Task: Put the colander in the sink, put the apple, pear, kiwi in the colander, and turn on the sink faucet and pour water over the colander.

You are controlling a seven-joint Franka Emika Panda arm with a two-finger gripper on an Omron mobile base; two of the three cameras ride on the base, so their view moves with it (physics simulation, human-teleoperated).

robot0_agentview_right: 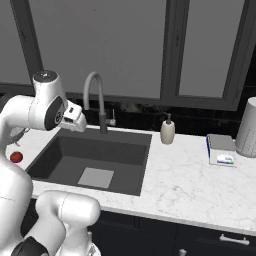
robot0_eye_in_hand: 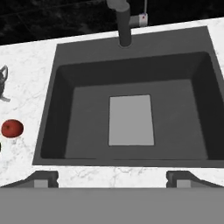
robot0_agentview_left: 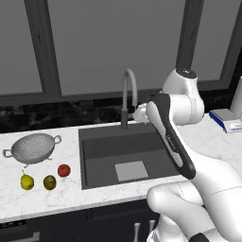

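Observation:
The silver colander (robot0_agentview_left: 33, 147) stands on the white counter left of the dark sink (robot0_agentview_left: 94, 146). In front of it lie the yellow-green pear (robot0_agentview_left: 27, 182), the olive-brown kiwi (robot0_agentview_left: 49, 182) and the red apple (robot0_agentview_left: 64, 170). The grey gooseneck faucet (robot0_agentview_left: 128, 94) rises behind the sink, and no water runs from it. My gripper (robot0_eye_in_hand: 112, 179) hangs open and empty above the sink (robot0_eye_in_hand: 65, 131), well in front of the faucet (robot0_eye_in_hand: 124, 26). The hand view looks down onto the light grey plate (robot0_eye_in_hand: 131, 120) at the basin's bottom, with the apple (robot0_eye_in_hand: 12, 128) at its left edge.
A beige soap dispenser (robot0_agentview_right: 167, 131) stands right of the faucet. Further right on the counter are a blue-and-white box (robot0_agentview_right: 220, 150) and a tall pale cylinder (robot0_agentview_right: 247, 127). Dark window frames run along the back wall.

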